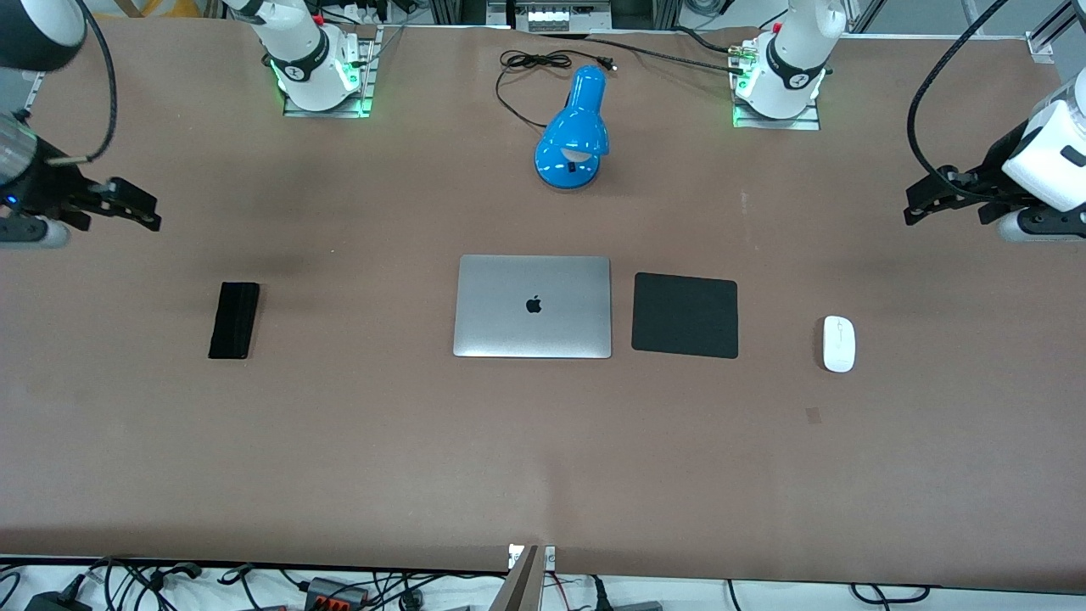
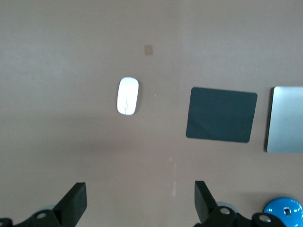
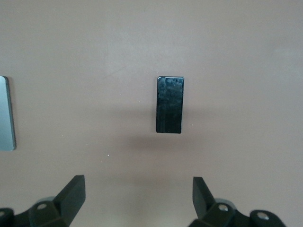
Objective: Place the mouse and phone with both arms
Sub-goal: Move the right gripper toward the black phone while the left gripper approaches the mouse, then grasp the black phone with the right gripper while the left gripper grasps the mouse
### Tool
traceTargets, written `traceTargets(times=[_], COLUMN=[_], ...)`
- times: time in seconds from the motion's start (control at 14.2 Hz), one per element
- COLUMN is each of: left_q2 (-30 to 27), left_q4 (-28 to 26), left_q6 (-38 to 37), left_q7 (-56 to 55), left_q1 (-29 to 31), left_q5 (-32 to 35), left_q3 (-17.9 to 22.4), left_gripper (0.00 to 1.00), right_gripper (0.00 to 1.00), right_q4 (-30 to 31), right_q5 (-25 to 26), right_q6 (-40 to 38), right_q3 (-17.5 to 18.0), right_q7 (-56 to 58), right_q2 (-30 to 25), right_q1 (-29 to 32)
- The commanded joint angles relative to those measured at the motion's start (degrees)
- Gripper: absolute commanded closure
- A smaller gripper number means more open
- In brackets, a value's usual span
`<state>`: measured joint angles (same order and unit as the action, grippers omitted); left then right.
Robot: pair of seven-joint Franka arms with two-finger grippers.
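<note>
You look down from high across the brown table (image 1: 339, 441), facing both arm bases. Your left wrist camera hangs above the table, looking down on the small white oval mouse (image 2: 128, 96), the black square pad (image 2: 221, 115) and the silver closed laptop (image 2: 286, 119), all shared with the front view. Your right wrist camera looks down on the slim black rectangular phone (image 3: 170, 104), also shared.

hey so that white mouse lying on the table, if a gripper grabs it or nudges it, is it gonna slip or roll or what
The mouse looks smooth and rounded, so the fingers may slip off unless they close across its narrow sides. It lies flat on the brown table, so a nudge would probably slide it, not roll it. It appears small and rigid, likely light.
</note>
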<state>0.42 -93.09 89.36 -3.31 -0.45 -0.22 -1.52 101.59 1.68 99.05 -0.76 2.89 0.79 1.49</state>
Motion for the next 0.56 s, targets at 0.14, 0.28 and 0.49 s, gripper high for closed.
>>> traceTargets(times=[0.14, 0.28, 0.49], left_q2=[6.3, 9.3, 17.7], left_q4=[2.8, 2.9, 3.0], left_q6=[-3.3, -2.7, 2.4], left_q7=[-0.3, 0.0, 0.6], left_q1=[-0.3, 0.0, 0.9], left_q5=[-0.5, 0.0, 2.1], left_q3=[0.2, 0.6, 0.6], left_gripper=[0.0, 0.0, 0.0], right_gripper=[0.0, 0.0, 0.0], right_q4=[0.2, 0.9, 1.1], right_q5=[1.7, 1.7, 1.7], right_q6=[5.3, 10.3, 15.4], right_q3=[0.5, 0.2, -0.1], right_q7=[0.2, 0.1, -0.3], right_q2=[7.9, 12.1, 18.1], right_q1=[0.4, 1.2, 2.5])
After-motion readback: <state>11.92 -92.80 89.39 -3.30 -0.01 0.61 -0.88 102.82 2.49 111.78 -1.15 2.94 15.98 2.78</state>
